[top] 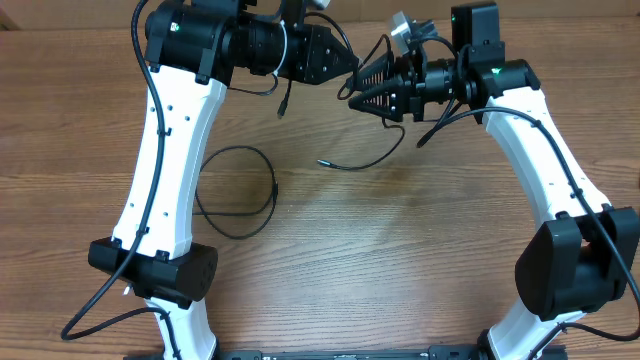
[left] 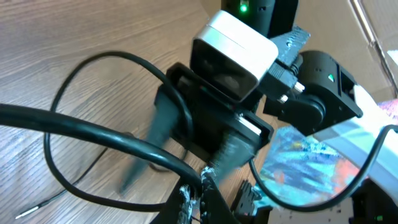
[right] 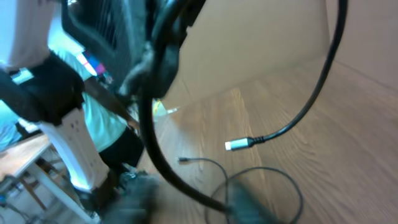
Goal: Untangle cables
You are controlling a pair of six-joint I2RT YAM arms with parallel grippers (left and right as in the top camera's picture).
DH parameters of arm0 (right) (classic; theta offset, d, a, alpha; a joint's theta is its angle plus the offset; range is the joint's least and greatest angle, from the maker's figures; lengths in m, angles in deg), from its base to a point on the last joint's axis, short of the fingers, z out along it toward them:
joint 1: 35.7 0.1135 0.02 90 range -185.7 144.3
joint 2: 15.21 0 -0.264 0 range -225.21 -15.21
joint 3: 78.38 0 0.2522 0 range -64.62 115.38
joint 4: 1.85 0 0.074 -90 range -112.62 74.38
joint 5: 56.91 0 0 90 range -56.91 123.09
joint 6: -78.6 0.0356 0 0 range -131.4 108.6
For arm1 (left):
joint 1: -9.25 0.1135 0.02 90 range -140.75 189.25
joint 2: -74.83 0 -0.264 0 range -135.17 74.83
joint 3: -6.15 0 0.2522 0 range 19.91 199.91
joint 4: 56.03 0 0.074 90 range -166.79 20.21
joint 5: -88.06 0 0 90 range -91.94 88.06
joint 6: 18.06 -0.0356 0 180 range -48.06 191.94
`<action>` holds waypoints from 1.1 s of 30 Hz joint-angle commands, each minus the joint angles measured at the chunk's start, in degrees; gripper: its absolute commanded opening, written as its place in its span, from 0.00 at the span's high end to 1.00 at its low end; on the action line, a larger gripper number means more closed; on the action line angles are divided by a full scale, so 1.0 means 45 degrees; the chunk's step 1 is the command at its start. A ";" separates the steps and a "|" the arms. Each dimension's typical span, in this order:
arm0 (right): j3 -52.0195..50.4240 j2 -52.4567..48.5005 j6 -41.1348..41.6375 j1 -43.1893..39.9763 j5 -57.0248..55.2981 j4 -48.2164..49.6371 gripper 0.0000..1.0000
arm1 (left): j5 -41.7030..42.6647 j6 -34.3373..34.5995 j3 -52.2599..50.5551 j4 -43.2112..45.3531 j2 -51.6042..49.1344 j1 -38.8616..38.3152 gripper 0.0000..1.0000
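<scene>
The left tool (top: 352,63) was clamped shut, seemingly on a cable (left: 93,134). The right tool (top: 352,95) was partly open. A looped cable (top: 272,192) lay left on the worktop (top: 400,250).

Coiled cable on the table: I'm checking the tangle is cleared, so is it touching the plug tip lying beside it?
Apart. Overhead view shows bare wood between the coiled cable and the plug tip.

We looked straight down on the wooden table (top: 400,260) from high above. Our left wrist camera sat close above that table, facing the right arm (left: 311,106); the blurred right wrist view faced the left arm (right: 68,143). All three views shared that table.
</scene>
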 commanded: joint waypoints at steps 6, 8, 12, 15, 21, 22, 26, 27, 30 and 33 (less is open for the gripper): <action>0.0049 0.0345 0.0277 -0.0083 0.0578 0.0010 0.72 | -0.0913 0.1239 0.0053 0.0442 -0.0029 -0.0185 0.96; 0.0049 0.0345 0.0277 -0.0083 0.0583 0.0039 0.95 | -0.0913 0.1321 0.0053 0.0486 -0.0029 -0.0204 0.96; 0.0049 0.0345 0.0325 -0.0083 0.0816 0.0039 0.96 | -0.1010 0.1307 0.0053 0.0491 -0.0029 -0.0277 0.96; 0.0049 0.0345 0.0340 -0.0136 0.0777 0.0034 0.96 | -0.1039 0.1307 0.0053 0.0481 -0.0029 -0.0277 0.91; 0.0049 0.0345 0.0855 -0.0845 0.0053 -0.0005 0.96 | -0.0884 0.1302 0.0053 0.0151 -0.0029 -0.0044 0.26; 0.0049 0.0345 0.1078 -0.1005 -0.0243 0.0000 0.96 | -0.0874 0.1297 0.0053 0.0097 -0.0029 -0.0019 0.23; 0.0049 0.0345 0.1321 -0.1797 -0.0699 -0.0034 0.96 | -0.0889 0.1141 0.0053 -0.0053 -0.0029 -0.0015 0.22; 0.0049 0.0345 0.1336 -0.2089 -0.0850 -0.0049 0.96 | -0.0884 0.1035 0.0053 -0.0107 -0.0029 -0.0015 0.22; 0.0049 0.0345 0.1345 -0.2973 -0.1389 -0.0102 0.96 | -0.0894 0.0937 0.0053 -0.0408 -0.0029 -0.0015 0.22; 0.0049 0.0345 0.1394 -0.4070 -0.1744 -0.0151 0.96 | -0.0899 0.0563 0.0053 -0.0821 -0.0029 -0.0015 0.23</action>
